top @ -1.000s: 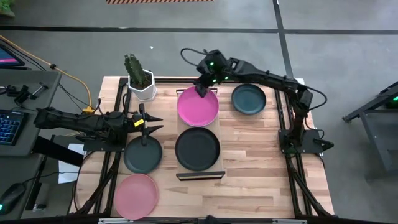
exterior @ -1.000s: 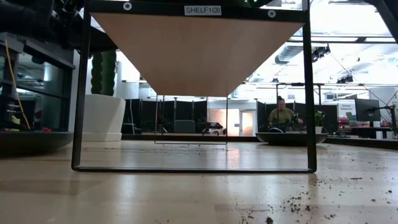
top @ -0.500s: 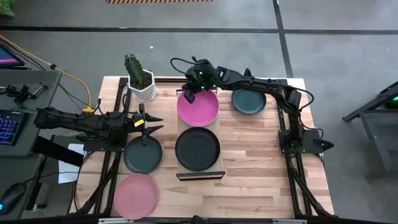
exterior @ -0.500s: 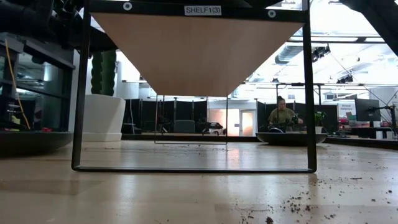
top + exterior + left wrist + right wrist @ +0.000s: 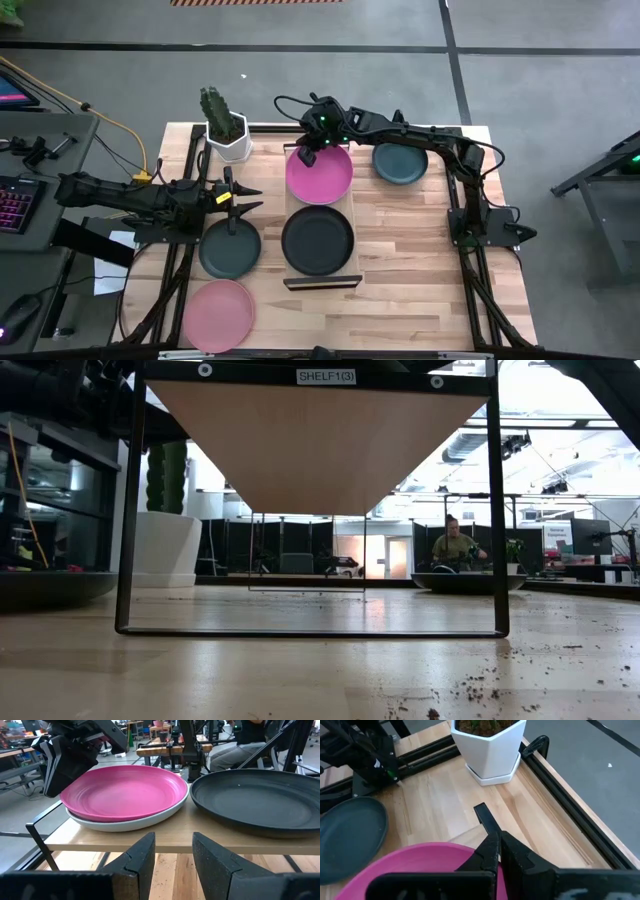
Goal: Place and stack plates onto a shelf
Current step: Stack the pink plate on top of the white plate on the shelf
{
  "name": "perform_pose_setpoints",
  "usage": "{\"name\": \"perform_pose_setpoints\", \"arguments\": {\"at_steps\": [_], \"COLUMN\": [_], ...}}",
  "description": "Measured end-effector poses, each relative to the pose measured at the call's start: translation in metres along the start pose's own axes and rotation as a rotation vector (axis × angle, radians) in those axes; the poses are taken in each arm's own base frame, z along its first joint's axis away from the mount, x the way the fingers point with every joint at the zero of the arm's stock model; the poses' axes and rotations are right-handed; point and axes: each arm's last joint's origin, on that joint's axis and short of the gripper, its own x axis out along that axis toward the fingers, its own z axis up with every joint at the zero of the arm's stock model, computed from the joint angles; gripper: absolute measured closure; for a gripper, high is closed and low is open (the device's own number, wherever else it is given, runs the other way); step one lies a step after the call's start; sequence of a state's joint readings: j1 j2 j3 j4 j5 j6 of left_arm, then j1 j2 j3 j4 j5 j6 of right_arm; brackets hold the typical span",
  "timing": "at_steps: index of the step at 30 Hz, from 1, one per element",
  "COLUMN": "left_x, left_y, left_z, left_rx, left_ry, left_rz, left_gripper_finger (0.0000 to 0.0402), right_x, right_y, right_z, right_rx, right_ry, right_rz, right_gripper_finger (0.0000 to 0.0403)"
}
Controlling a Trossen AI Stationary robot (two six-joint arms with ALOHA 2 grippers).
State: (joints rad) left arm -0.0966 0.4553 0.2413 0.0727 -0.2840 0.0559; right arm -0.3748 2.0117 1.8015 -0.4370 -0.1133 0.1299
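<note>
The shelf (image 5: 352,215) stands mid-table and bears a pink plate (image 5: 320,175) at its far end and a dark plate (image 5: 317,240) at its near end. In the left wrist view the pink plate (image 5: 125,792) lies on a pale plate (image 5: 130,824). My right gripper (image 5: 307,155) is shut at the pink plate's far-left rim. My left gripper (image 5: 243,198) waits open at the table's left, level with the shelf top (image 5: 172,855). On the table lie a dark plate (image 5: 229,250), a pink plate (image 5: 218,312) and a teal plate (image 5: 400,161). My right gripper's shut fingers (image 5: 492,845) slant down from the table's right over the pink plate's far-left rim (image 5: 462,849). I cannot tell whether they touch the rim or stand just above it. The plate lies flat on the pale plate.
A white pot with a cactus (image 5: 228,135) stands at the far left, close to my right gripper. Black frame rails (image 5: 190,160) run along the table's sides. A person (image 5: 455,545) sits in the room behind. Bare wood lies near and right of the shelf.
My right gripper has gone toward the table's left along the pink plate's far rim and sunk a little. The dark plate on the shelf lies as before; the pink plate has shifted a little toward it.
</note>
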Motion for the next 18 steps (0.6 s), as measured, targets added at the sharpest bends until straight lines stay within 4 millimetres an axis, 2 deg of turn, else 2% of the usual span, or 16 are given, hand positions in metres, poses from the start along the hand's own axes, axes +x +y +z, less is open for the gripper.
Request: {"name": "perform_pose_setpoints", "arguments": {"at_steps": [10, 18], "left_x": [0.0000, 0.0000], "left_y": [0.0000, 0.0000], "left_z": [0.0000, 0.0001], "left_rx": [0.000, 0.000], "left_ry": [0.000, -0.001], "left_rz": [0.000, 0.000], "left_gripper_finger": [0.0281, 0.0281], "right_x": [0.0000, 0.0081], "right_y": [-0.0002, -0.0018], "right_z": [-0.0002, -0.0066], "right_rx": [0.000, -0.002], "right_ry": [0.002, 0.040], "right_rz": [0.000, -0.001], "right_gripper_finger": [0.0403, 0.0403]}}
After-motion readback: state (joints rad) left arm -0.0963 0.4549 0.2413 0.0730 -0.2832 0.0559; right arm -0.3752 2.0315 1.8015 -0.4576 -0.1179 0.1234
